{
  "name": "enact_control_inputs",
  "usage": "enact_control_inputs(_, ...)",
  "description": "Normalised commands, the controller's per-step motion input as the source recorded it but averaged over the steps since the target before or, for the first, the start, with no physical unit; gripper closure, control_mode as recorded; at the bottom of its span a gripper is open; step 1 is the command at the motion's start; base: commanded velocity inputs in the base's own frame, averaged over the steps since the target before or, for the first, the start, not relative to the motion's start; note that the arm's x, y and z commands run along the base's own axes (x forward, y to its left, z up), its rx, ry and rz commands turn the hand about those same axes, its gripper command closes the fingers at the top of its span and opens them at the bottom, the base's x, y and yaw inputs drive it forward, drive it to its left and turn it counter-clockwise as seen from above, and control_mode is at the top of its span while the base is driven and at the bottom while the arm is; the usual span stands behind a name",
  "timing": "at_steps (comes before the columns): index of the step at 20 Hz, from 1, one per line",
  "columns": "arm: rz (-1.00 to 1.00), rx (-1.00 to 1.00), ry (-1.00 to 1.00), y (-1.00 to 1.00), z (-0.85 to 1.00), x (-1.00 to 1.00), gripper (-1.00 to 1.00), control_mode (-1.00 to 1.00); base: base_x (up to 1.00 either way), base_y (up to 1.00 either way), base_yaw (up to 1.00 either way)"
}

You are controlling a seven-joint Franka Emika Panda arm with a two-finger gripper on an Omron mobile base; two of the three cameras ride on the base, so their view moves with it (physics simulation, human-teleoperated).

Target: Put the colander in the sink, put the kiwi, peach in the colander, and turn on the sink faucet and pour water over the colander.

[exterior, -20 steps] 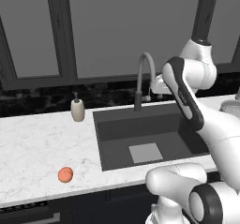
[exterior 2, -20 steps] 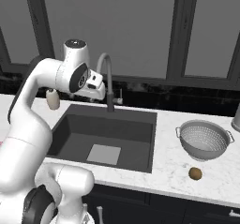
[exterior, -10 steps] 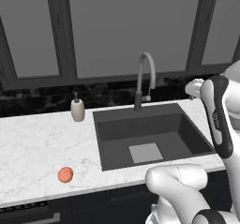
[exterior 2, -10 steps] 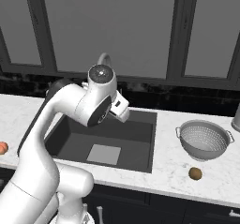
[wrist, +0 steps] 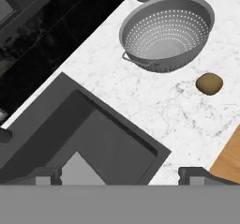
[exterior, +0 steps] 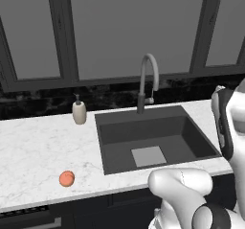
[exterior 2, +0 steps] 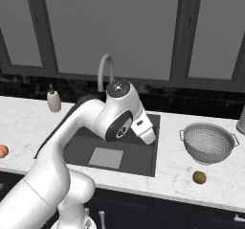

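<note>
The colander [exterior 2: 208, 143] is a round silvery-grey bowl, perforated all over, with two small side handles — it stands upright on the white marbled counter [exterior 2: 182, 170] right of the sink [exterior 2: 117, 151]. The brownish-tan kiwi [exterior 2: 199, 177] lies just in front of it, apart. The orange-pink peach [exterior: 66, 178] rests on the counter left of the basin. Behind the sink rise the gooseneck faucet [exterior: 146, 82], a beige soap dispenser [exterior: 79, 110] and dark windows [exterior: 115, 27]. The gripper [wrist: 119, 175] hangs over the sink's right edge — fingers spread wide, holding nothing.
</note>
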Motion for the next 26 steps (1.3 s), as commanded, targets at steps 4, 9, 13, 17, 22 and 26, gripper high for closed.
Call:
enact_control_inputs(4, -0.35, 0.0, 0.24, -1.0, -0.19, 0.0, -1.0, -1.0, 0.0, 0.0, 0.0)
enact_control_inputs(9, -0.23, 0.04, 0.06, -1.0, -0.22, 0.0, -1.0, -1.0, 0.0, 0.0, 0.0)
enact_control_inputs(13, -0.07, 0.13, 0.0, -0.99, -0.1, 0.0, -1.0, -1.0, 0.0, 0.0, 0.0)
enact_control_inputs(17, -0.03, 0.21, -0.02, -0.96, -0.07, 0.0, -1.0, -1.0, 0.0, 0.0, 0.0)
enact_control_inputs(22, -0.04, 0.17, 0.01, -0.8, -0.18, 0.01, -1.0, -1.0, 0.0, 0.0, 0.0)
enact_control_inputs(26, 0.0, 0.12, 0.0, -0.48, -0.29, 0.29, -1.0, -1.0, 0.0, 0.0, 0.0)
